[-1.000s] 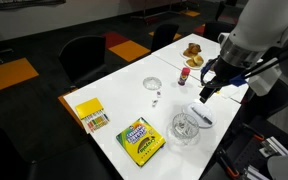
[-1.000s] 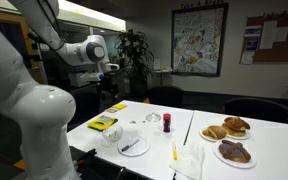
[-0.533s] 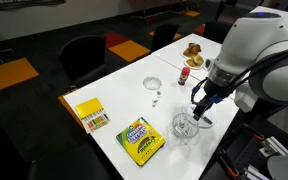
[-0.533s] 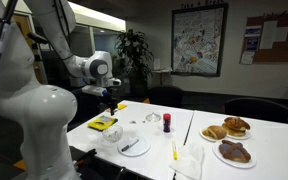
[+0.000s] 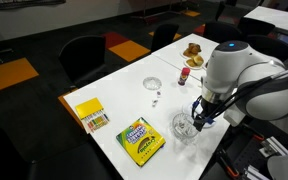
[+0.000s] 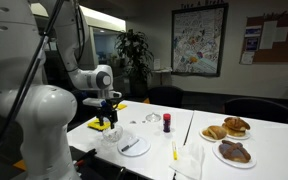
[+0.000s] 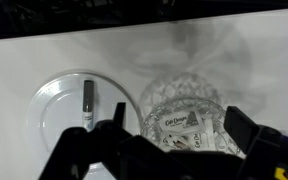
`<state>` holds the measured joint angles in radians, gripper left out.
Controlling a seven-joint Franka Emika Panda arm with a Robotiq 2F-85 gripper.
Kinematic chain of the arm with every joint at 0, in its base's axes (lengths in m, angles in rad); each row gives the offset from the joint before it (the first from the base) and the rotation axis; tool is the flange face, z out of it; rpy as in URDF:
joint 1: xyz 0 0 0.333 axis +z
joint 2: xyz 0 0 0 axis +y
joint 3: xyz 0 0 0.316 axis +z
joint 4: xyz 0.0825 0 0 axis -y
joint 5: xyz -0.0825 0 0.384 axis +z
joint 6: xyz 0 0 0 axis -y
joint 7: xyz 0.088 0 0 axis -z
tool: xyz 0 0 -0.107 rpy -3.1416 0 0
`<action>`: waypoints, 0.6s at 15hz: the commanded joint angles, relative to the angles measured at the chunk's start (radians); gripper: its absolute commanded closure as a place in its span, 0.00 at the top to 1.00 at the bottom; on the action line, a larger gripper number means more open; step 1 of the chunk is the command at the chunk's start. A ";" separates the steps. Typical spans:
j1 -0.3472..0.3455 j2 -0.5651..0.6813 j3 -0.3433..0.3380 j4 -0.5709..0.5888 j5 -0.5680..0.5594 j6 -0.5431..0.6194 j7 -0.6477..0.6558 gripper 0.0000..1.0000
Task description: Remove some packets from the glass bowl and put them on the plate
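Note:
The glass bowl [image 7: 154, 100] shows in the wrist view with several whitish packets [image 7: 179, 123] inside it. It also shows in both exterior views [image 5: 183, 128] [image 6: 111, 137]. The pale round plate [image 7: 56, 115] lies beside the bowl and carries a dark, pen-like stick [image 7: 89, 100]; it also shows in an exterior view [image 6: 143, 148]. My gripper [image 7: 179, 135] is open and hangs just above the bowl, one finger on each side of the packets. It shows in both exterior views [image 5: 197, 118] [image 6: 106, 116]. It holds nothing.
A crayon box [image 5: 141, 140] and a yellow packet [image 5: 90, 115] lie near the bowl. A small clear dish [image 5: 153, 84], a red-capped bottle [image 5: 183, 75] and dishes of pastries [image 6: 227, 128] stand further along the white table. The table edge is close in front of the bowl.
The arm has come down and moved over the glass bowl; the gripper now hangs much lower, right above the packets. The objects on the table have not moved.

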<state>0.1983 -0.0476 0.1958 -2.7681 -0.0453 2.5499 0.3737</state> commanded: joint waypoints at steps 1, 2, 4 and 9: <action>-0.004 0.006 0.005 0.002 -0.011 -0.002 0.016 1.00; -0.004 0.007 0.006 0.003 -0.015 -0.002 0.021 1.00; -0.008 0.021 0.004 0.008 -0.045 0.026 0.011 1.00; -0.020 0.026 0.003 0.012 -0.261 0.094 0.083 1.00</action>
<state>0.1977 -0.0395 0.1973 -2.7613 -0.2112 2.5930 0.4236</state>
